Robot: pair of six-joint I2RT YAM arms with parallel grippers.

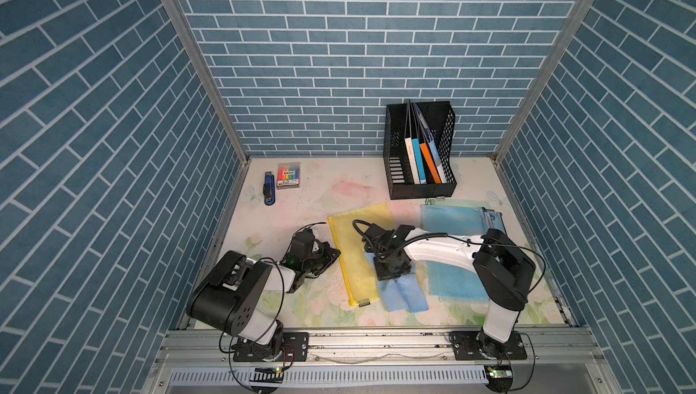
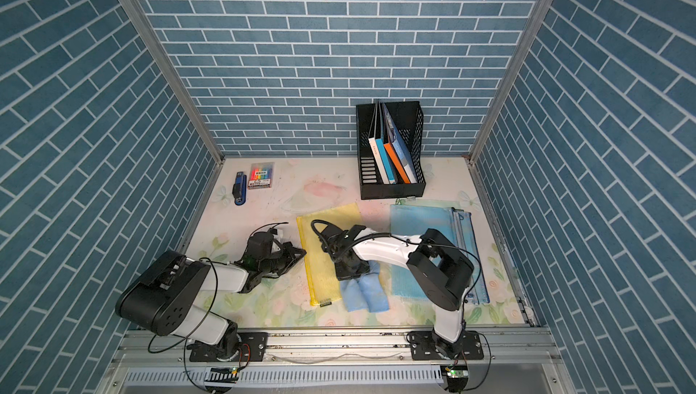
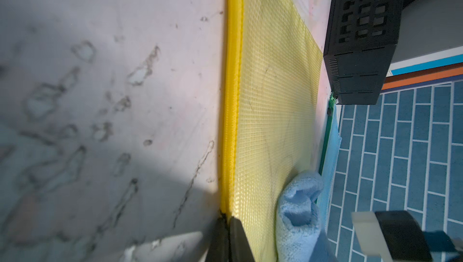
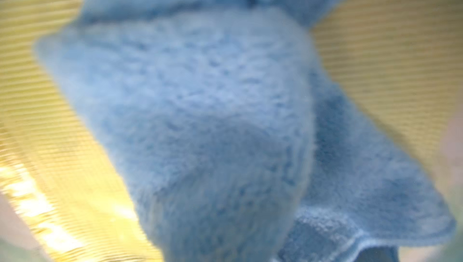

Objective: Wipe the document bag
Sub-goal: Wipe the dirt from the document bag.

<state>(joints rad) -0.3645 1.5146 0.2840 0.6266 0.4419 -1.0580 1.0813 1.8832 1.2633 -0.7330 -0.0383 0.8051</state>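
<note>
Now: your right claw point(image 1: 393, 278) is clamped on the blue cloth point(image 1: 403, 294), and the cloth is down on the yellow document bag point(image 1: 356, 249).
The yellow document bag lies flat mid-counter point(image 1: 286, 200) between your two arms, with its zipper edge point(image 3: 233, 98) toward the left arm. The blue cloth is bunched under the right claw, overlapping the bag's right side near the front end and spilling onto the counter. The right wrist view shows fuzzy blue pile over yellow mesh, fingers hidden. Your left claw point(image 3: 228, 235) is fully closed with its tips touching the zipper edge; can't tell if it pinches it. Blue mesh bags point(image 1: 452, 222) lie just right of the yellow one, under the right arm. Black file rack point(image 1: 393, 170) is back right; stapler point(image 1: 268, 189) and marker pack point(image 1: 289, 175) are back left, side by side.
</note>
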